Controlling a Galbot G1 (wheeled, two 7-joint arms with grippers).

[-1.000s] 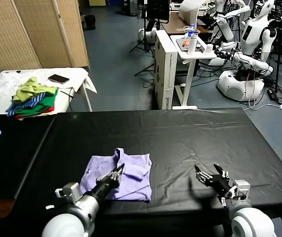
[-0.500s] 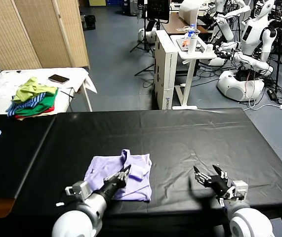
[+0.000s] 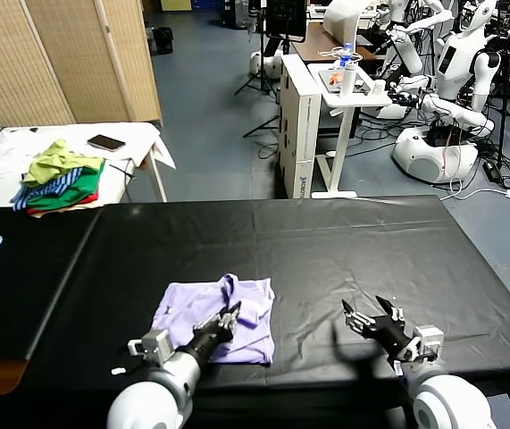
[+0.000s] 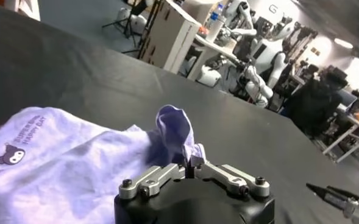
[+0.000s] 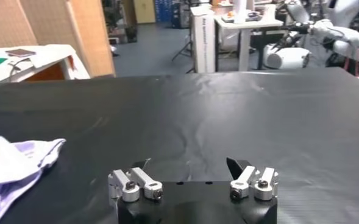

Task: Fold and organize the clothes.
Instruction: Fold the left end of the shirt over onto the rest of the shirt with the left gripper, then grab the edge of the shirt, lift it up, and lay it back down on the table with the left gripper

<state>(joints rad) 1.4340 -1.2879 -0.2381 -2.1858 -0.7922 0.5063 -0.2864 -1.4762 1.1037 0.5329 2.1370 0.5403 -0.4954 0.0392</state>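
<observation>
The folding step of the task is shown, judged to be at or just after the laying-over of a fold. The lavender T-shirt (image 3: 214, 315) lies in the lower left-centre of the head view on the black surface (image 3: 344, 241), already gathered into a roughly rectangular shape, with a raised bunch of cloth (image 3: 247, 306) near its right side and its purple printed graphic (image 4: 10, 154) seen at the lower left of the left wrist view. The left hand (image 3: 226, 315) is placed low over the shirt's near right portion, its arm reaching up from the lower edge of the frame; its fingers appear partly parted at the cloth, and whether fabric is pinched between them cannot be told. The right hand (image 3: 372, 315) is held wide apart and empty, just above bare surface in the lower right, well apart from the shirt. The next move is judged to call for flattening the raised bunch and squaring the edges.
</observation>
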